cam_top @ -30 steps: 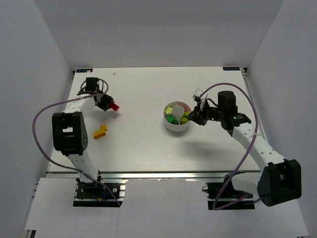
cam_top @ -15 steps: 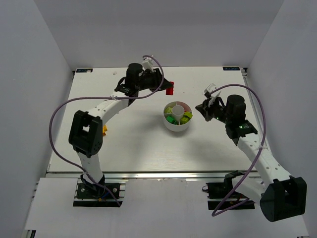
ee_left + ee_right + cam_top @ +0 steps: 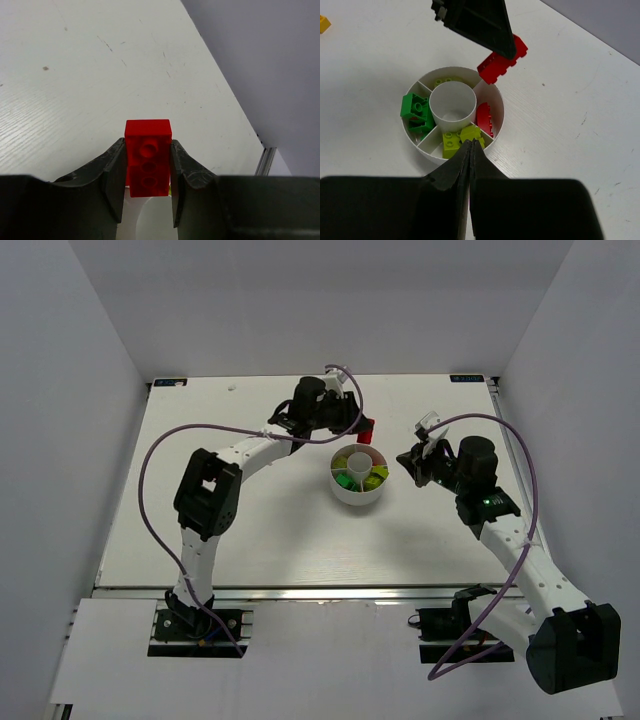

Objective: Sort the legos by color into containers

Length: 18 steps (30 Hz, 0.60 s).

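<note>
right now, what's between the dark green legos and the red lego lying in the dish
The round centre cup, which looks empty, stands between the dark green legos and that red lego; the right wrist view shows it.

The left gripper (image 3: 358, 424) with its red lego (image 3: 367, 427) blocks my way to the dish (image 3: 356, 497) from the frame's top, and the right gripper (image 3: 404, 461) blocks it from the right; the table (image 3: 270, 530) at lower left lies free.

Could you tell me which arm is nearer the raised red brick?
Left: its fingers clamp the brick by the dish's far rim; the right fingers, shut, hover right of the dish.
</note>
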Each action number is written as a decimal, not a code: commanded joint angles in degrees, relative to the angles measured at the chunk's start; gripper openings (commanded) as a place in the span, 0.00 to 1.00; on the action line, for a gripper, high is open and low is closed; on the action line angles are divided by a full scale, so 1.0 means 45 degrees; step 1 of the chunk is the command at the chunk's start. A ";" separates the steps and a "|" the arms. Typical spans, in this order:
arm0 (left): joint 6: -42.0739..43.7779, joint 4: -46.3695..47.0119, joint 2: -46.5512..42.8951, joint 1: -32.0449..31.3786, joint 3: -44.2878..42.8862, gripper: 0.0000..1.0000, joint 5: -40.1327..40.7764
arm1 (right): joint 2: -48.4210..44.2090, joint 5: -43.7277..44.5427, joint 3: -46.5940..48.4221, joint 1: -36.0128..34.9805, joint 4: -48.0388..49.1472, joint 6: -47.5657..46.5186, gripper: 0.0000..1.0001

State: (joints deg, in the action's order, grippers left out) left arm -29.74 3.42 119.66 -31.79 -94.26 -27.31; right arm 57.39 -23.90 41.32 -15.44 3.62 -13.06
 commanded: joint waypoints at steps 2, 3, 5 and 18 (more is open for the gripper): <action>0.0280 0.0313 -0.0107 -0.0356 -0.0616 0.06 0.0736 | -0.0116 0.0175 -0.0022 0.0052 0.0719 0.0168 0.00; 0.0299 0.0333 -0.0067 -0.0396 -0.0616 0.06 0.0756 | -0.0116 0.0175 -0.0022 0.0033 0.0720 0.0187 0.00; 0.0319 0.0314 0.0030 -0.0513 -0.0616 0.06 0.0873 | -0.0135 0.0175 -0.0061 0.0052 0.0720 0.0206 0.00; 0.0846 -0.0115 0.0402 -0.0924 -0.0558 0.09 0.1225 | -0.0116 0.0175 -0.0081 0.0111 0.0641 0.0187 0.00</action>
State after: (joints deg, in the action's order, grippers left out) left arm -27.49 3.03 121.78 -35.11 -94.78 -22.59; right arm 57.41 -23.66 41.32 -15.33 3.66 -12.43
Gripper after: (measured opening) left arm 0.437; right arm 0.012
